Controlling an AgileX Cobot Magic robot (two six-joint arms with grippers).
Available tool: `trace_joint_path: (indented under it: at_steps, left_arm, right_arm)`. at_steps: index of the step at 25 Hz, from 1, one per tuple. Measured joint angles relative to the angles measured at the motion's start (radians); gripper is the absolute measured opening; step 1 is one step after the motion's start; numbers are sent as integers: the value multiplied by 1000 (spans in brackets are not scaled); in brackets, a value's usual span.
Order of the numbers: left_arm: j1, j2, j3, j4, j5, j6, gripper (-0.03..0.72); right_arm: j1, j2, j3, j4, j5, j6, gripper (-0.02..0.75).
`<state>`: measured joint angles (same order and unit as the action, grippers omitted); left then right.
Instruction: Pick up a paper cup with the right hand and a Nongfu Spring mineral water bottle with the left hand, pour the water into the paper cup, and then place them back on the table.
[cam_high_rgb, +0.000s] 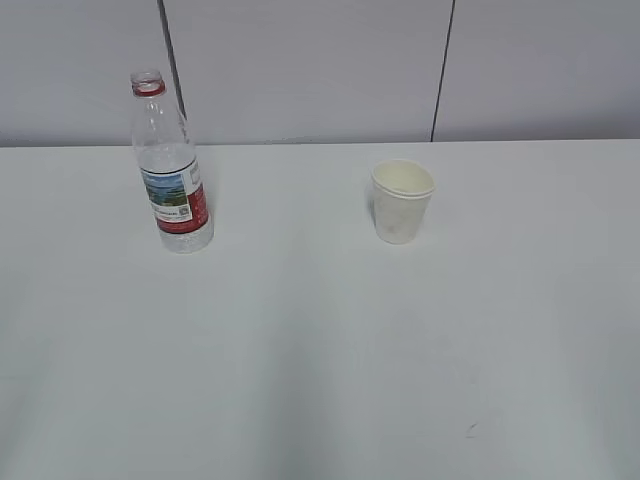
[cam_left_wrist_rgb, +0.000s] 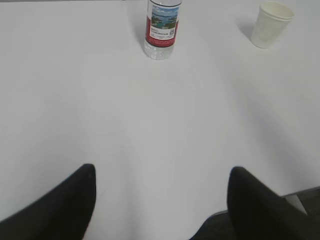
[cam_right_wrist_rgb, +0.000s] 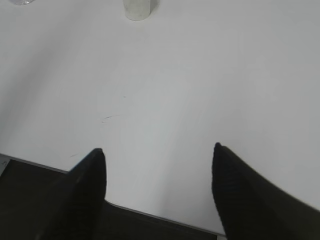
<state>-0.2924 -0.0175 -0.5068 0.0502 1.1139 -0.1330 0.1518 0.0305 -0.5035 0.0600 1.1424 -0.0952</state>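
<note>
Bottle axis: the Nongfu Spring mineral water bottle (cam_high_rgb: 170, 165) stands upright on the worktop (cam_high_rgb: 320, 350), long axis vertical, open neck up, no cap on it.
Cup axis: the paper cup (cam_high_rgb: 402, 201) stands upright too, mouth up, narrow end down.
Bottle place: far left of the worktop, well apart from the cup on its right.
Bottle look: clear plastic, red neck ring, red-and-white label with a small landscape picture; water (cam_high_rgb: 186, 238) shows clear around the base.
Cup look: off-white, tapered, rolled rim, inside pale.
My left gripper (cam_left_wrist_rgb: 160, 200): fingers wide apart, holding nothing, high over the near edge, facing the bottle (cam_left_wrist_rgb: 160, 30) and cup (cam_left_wrist_rgb: 270, 25).
My right gripper (cam_right_wrist_rgb: 157, 190): fingers spread as well, nothing between them.
Cut off: my right wrist view shows only the cup's base (cam_right_wrist_rgb: 137, 9); my left crops the bottle above the label.
Hard to make out: the water level; faint scuff (cam_high_rgb: 470, 430) near the front.
</note>
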Motion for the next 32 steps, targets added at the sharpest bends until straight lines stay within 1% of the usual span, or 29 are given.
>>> trace_joint_path:
  at_steps: [6,9,12,15,21,27,29,32]
  left_arm:
    - [11,0,0,14,-1,0,501]
    - [60,0,0,16,-1,0,501]
    - [137,0,0,16,-1,0,501]
    - [178,-1,0,17,-1,0,501]
    - [194,-1,0,19,-1,0,501]
    - [201,-1,0,19,-1,0,501]
    - [204,-1,0,19,-1,0,501]
    - [204,-1,0,19,-1,0,501]
  right_arm:
    - [0,0,2,0,0,0,498]
    - [0,-4,2,0,0,0,498]
    - [0,-39,2,0,0,0,498]
    - [0,-48,2,-4,2,0,498]
    - [-9,-48,2,-7,2,0,498]
    - [-113,-48,2,-9,2,0,498]
    - [-131,-48,2,-10,2,0,498]
    - [-135,-48,2,-10,2,0,498]
